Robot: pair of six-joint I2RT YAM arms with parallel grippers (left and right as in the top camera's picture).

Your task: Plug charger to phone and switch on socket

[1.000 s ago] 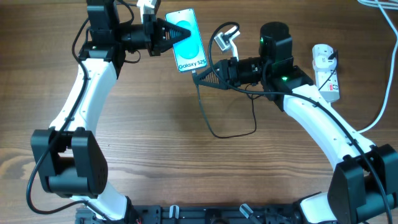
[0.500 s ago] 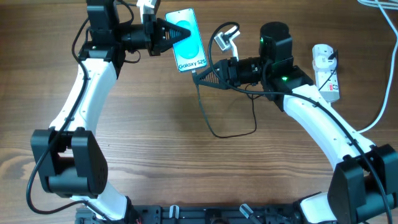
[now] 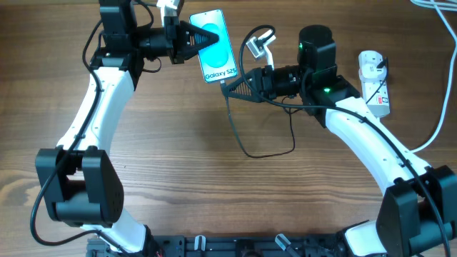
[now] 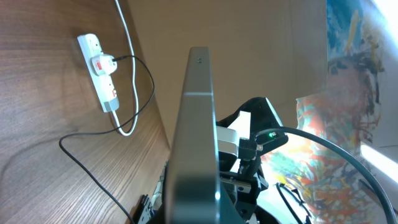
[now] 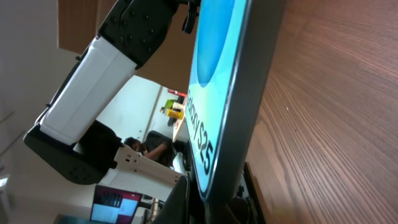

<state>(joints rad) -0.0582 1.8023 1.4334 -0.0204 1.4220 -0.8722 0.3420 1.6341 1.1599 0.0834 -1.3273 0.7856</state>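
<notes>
My left gripper (image 3: 191,40) is shut on the phone (image 3: 216,46) and holds it above the table, its teal "Galaxy S25" screen facing up. The phone is edge-on in the left wrist view (image 4: 199,124) and stands at a slant in the middle of the right wrist view (image 5: 224,93). My right gripper (image 3: 230,88) is at the phone's bottom edge, shut on the charger's connector, which is hidden between the fingers. The thin black charger cable (image 3: 265,153) loops over the table from the right gripper. The white socket (image 3: 375,82) lies at the far right, with a plug in it; it also shows in the left wrist view (image 4: 99,81).
A thick white cord (image 3: 444,78) runs along the right edge of the wooden table (image 3: 214,200). The black cable trails across the table in the left wrist view (image 4: 118,190). The left arm (image 5: 99,87) shows behind the phone in the right wrist view.
</notes>
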